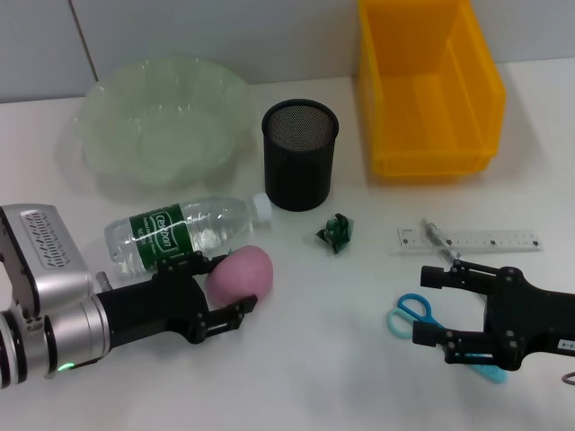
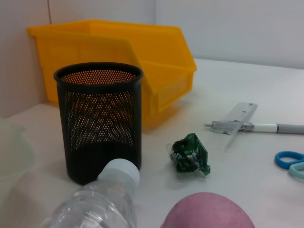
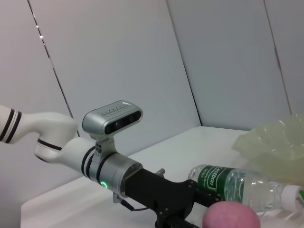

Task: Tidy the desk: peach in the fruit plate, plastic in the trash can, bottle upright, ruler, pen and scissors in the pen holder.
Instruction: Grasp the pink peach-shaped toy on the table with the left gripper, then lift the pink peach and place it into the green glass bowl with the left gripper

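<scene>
Your left gripper [image 1: 223,292] sits with its fingers spread wide around the near side of the pink peach [image 1: 240,271], not yet closed on it; from the head view the peach lies on the desk just in front of the lying bottle [image 1: 184,230], with the fruit plate [image 1: 166,126] well behind. Your right gripper [image 1: 433,307] hovers open over the scissors [image 1: 411,315], beside the ruler [image 1: 472,241] and the pen [image 1: 437,239] lying across it. The plastic wrapper [image 1: 336,233] lies between the two arms, the pen holder [image 1: 300,153] and yellow bin [image 1: 429,85] beyond.

From the left wrist view, the peach [image 2: 207,212] is low and right of centre, the bottle cap [image 2: 120,171] close beside it. Centre the fingers on the peach before closing, or you may nudge the bottle.

From the right wrist view, the left arm [image 3: 114,168] reaches toward the peach [image 3: 231,214]; close gently, since it is round and may roll away.
</scene>
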Controlling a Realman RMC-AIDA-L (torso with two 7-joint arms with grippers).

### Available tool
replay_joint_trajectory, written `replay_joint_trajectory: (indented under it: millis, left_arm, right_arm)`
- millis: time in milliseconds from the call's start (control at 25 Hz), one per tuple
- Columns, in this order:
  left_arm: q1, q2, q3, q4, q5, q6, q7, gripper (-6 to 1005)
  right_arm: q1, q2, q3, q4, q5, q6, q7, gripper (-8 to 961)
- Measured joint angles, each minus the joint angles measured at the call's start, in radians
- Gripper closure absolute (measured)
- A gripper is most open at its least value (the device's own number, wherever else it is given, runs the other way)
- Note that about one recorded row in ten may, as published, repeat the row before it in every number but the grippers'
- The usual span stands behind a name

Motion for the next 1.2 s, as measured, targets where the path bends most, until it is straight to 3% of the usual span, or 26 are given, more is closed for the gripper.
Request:
replay_joint_trajectory:
  millis: [120, 360, 400, 520, 640, 720, 800, 960, 1040, 1160, 1200]
  left_arm:
    - [0.001, 0.0, -0.003, 0.001, -0.005, 0.002, -0.002, 191]
    - [0.005, 0.0, 0.002, 0.004, -0.034, 0.005, 0.004, 389]
    - [0.008, 0.003, 0.0, 0.009, -0.036, 0.045, 0.0, 540]
    - [0.01, 0.005, -0.006, 0.013, -0.038, 0.084, -0.001, 560]
    - [0.035, 0.008, -0.08, 0.074, -0.074, 0.216, 0.004, 580]
    - [0.035, 0.008, -0.08, 0.074, -0.074, 0.216, 0.004, 593]
    - [0.019, 0.006, -0.17, 0.128, -0.135, 0.179, 0.019, 614]
    - [-0.006, 0.008, -0.186, 0.127, -0.158, 0.145, 0.027, 650]
    - [-0.113, 0.004, -0.2, 0.115, -0.208, -0.095, 0.035, 658]
    - [-0.152, 0.002, -0.201, 0.1, -0.217, -0.185, 0.035, 672]
    - [-0.213, 0.001, -0.202, 0.067, -0.226, -0.315, 0.037, 676]
  right_arm:
    - [-0.001, 0.0, 0.0, 0.0, 0.0, 0.0, 0.001, 147]
    - [-0.004, 0.0, 0.0, 0.0, 0.0, 0.0, 0.001, 147]
    - [-0.005, 0.0, 0.0, 0.0, 0.0, 0.0, 0.001, 147]
    - [-0.007, 0.0, 0.0, 0.0, 0.0, -0.001, 0.001, 147]
    - [-0.008, 0.0, 0.0, 0.0, 0.0, -0.004, 0.002, 147]
    - [-0.008, 0.0, 0.0, 0.0, 0.0, -0.004, 0.002, 147]
    - [-0.009, 0.0, 0.0, 0.0, 0.0, -0.004, 0.002, 147]
    - [-0.011, 0.0, 0.0, 0.0, 0.0, -0.006, 0.002, 148]
    - [-0.011, 0.0, 0.0, 0.0, 0.0, -0.008, 0.002, 148]
    - [-0.007, 0.0, 0.0, 0.001, 0.0, -0.009, 0.002, 148]
    - [-0.004, 0.0, 0.0, 0.005, 0.0, -0.01, 0.002, 148]
